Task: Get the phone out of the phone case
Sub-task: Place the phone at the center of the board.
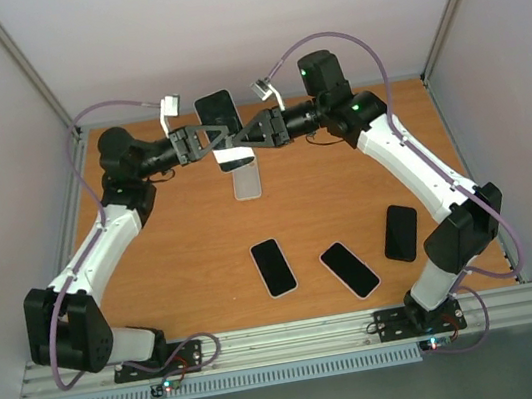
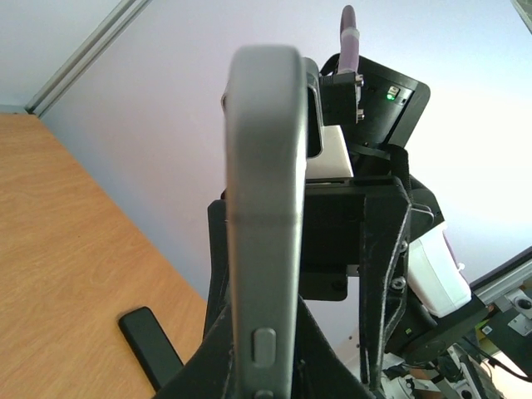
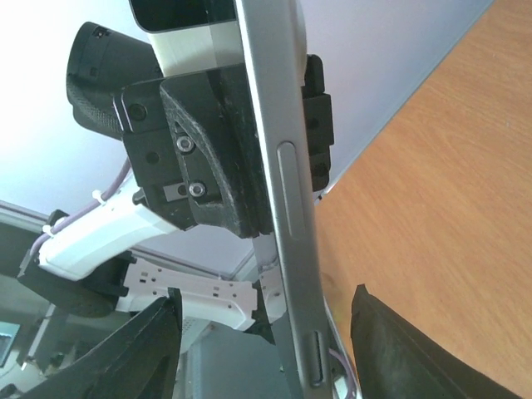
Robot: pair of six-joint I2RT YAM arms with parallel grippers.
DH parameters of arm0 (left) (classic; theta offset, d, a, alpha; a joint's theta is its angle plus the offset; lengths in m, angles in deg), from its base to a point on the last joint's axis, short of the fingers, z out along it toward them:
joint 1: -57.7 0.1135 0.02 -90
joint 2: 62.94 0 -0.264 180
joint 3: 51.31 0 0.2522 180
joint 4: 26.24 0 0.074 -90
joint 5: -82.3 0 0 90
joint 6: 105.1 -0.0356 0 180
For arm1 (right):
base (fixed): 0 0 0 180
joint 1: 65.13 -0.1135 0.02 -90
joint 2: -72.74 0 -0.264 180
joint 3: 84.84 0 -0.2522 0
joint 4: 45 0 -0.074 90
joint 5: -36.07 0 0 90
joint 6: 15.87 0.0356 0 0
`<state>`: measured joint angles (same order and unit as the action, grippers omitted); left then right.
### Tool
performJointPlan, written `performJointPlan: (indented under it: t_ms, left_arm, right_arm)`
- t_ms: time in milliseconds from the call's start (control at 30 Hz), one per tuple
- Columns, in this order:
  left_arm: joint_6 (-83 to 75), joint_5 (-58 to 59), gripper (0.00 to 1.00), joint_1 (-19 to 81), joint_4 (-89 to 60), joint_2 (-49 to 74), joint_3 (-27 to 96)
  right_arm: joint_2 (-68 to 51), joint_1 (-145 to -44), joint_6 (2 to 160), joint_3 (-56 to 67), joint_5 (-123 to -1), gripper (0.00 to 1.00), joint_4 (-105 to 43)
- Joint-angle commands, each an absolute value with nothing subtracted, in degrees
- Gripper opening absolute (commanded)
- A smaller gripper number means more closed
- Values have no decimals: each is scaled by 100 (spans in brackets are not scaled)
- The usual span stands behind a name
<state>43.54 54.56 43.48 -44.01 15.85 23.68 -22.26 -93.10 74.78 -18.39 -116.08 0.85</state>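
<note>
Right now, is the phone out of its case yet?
Not that I can see. Done: the left gripper has the phone clamped up off the table. In hand: the right gripper straddles it, jaws apart. Left: actually separating the two.

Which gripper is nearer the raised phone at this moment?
Left. The left gripper is clamped on the raised phone; the right gripper straddles its edge with jaws apart, not visibly touching.

**Enclosure and bench**

Orange wood-grain table point(image 1: 185, 263), matte. Pale lilac-white walls point(image 1: 218, 25) at back, left and right. Grey metal posts point(image 1: 24, 66) run up the two back corners. Slotted aluminium rail point(image 1: 288, 338) along the near edge. Light even, shadows soft.
</note>
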Motion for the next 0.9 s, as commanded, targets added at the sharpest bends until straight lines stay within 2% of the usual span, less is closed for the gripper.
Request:
performJointPlan:
  t_ms: [0,200,800,867]
  left_arm:
    - [4516,5397,0,4320,-5212,1583,2393]
    - [4688,5424,0,4327,-5491,1598,2237]
    - [4925,5498,0,4253,-5712,1719,2255]
    - [4894,5473,6,4251,-5637,1722,2262]
  right_arm:
    - [-2118,-9326,7529,-1788,-11772,56,-28]
    - [-2146,-9245,7591,-1949,-11833,48,-25]
    - [-2289,-9201,8110,-1986,-12109,10,-443]
    - [-2290,-9198,8124,-1966,-12105,4,-444]
